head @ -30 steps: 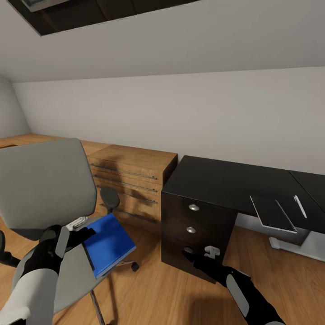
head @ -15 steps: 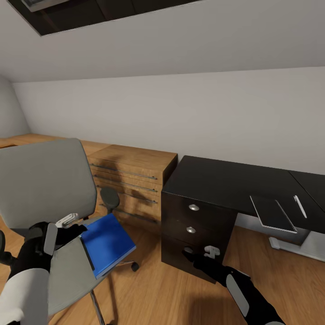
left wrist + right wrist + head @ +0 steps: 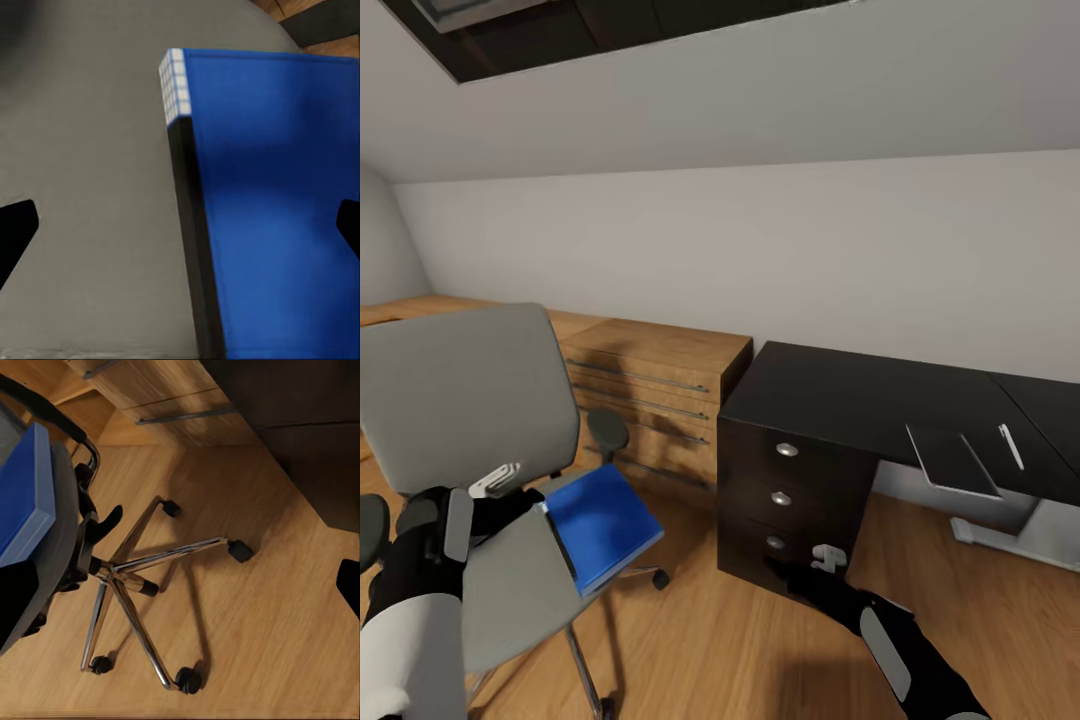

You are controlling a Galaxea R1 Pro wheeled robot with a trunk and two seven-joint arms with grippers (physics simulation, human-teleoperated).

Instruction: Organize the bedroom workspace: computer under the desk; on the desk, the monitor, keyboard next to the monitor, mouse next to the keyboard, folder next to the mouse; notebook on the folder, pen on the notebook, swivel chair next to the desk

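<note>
The blue folder lies on the grey seat of the swivel chair. My left gripper hovers open over the seat at the folder's near edge. In the left wrist view the folder and the seat lie between the spread fingertips. My right gripper hangs open, low in front of the black desk's drawer unit. The grey notebook and the pen rest on the desk at the right. The right wrist view looks down on the chair's chrome base and the folder.
A light-wood dresser stands against the wall between chair and desk. The drawer unit has three round knobs. Wooden floor lies open in front of the desk. A sloped ceiling hangs overhead.
My left gripper has drawn back to the left, off the folder's top to its near edge. The head view has shifted slightly. The right arm has held still.
</note>
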